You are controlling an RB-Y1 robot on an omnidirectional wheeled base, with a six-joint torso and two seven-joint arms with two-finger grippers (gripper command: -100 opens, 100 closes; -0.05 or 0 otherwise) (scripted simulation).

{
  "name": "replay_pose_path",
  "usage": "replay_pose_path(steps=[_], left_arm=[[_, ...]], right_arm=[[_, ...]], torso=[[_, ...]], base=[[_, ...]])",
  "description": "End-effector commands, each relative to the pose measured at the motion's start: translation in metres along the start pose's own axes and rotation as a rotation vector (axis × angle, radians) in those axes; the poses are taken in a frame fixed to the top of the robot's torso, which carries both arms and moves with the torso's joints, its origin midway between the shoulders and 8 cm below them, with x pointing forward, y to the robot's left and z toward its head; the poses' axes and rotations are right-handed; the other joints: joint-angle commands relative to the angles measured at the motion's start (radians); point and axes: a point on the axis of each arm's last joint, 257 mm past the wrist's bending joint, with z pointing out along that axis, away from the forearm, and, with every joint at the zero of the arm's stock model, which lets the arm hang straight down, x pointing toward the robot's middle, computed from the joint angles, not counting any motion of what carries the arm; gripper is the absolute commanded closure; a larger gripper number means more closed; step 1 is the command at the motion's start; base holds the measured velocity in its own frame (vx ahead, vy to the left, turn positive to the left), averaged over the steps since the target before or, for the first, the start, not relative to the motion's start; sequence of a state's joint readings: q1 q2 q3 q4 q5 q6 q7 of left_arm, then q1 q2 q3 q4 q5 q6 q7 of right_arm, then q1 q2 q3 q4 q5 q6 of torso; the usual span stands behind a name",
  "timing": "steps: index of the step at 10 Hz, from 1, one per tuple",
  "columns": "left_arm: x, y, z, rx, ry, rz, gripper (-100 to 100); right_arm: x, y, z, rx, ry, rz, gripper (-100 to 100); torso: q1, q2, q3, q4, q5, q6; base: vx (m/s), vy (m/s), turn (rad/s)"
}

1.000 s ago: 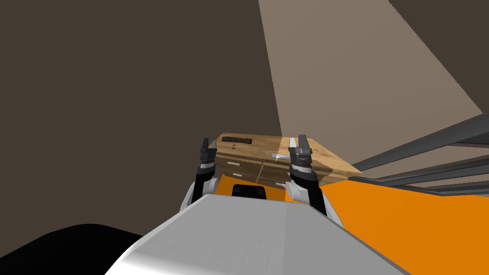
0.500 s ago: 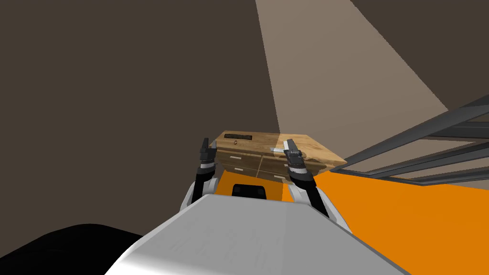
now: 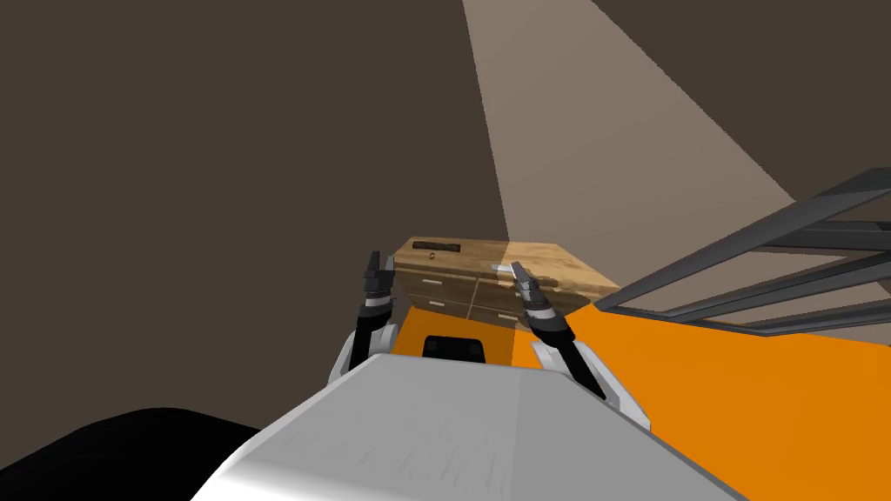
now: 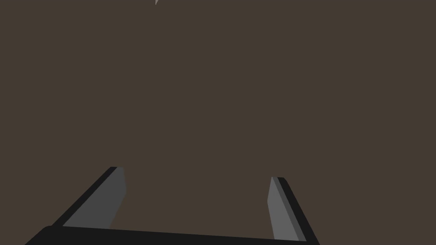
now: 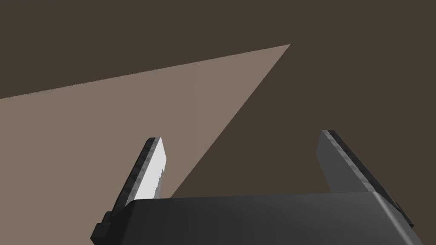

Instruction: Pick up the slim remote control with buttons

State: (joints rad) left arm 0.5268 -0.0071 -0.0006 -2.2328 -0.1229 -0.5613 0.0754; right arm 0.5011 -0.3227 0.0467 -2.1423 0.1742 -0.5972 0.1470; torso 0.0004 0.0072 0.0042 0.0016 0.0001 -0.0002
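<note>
The slim dark remote control (image 3: 437, 247) lies flat on the far left part of a wooden dresser's top (image 3: 548, 263), ahead of me. My left gripper (image 3: 375, 258) is raised in front of the dresser's left edge, short of the remote; its wrist view shows the left gripper (image 4: 198, 173) open and empty before a brown wall. My right gripper (image 3: 515, 268) leans over the dresser's front edge near the middle, to the right of the remote. Up close, the right gripper (image 5: 241, 136) stands open with nothing between its fingers.
A small dark ring (image 3: 432, 257) lies just in front of the remote, and a pale grey object (image 3: 501, 267) sits by the right gripper. The dresser has drawers (image 3: 444, 287) in its front. Orange floor (image 3: 740, 391) spreads to the right, under dark window bars (image 3: 783, 252). A black area (image 3: 113, 452) lies at lower left.
My view has swung, so the dresser sits slightly further left and the window bars higher. My right hand has moved left and tilted over the dresser's front edge. The left arm has kept still.
</note>
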Motion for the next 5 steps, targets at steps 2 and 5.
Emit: replay_pose_path(steps=[2,5], left_arm=[[0.0,0.0,0.0,0.0,0.0,0.0,0],[0.0,0.0,0.0,0.0,0.0,0.0,0]], right_arm=[[0.018,-0.018,-0.016,0.03,0.097,-0.035,-100],[0.03,-0.032,-0.029,0.049,0.182,-0.068,-100]], torso=[[0.0,-0.001,0.0,0.0,0.0,0.0],[0.001,-0.001,0.0,0.0,0.0,0.0]], base=[[-0.1,0.014,0.038],[-0.09,0.022,0.044]])
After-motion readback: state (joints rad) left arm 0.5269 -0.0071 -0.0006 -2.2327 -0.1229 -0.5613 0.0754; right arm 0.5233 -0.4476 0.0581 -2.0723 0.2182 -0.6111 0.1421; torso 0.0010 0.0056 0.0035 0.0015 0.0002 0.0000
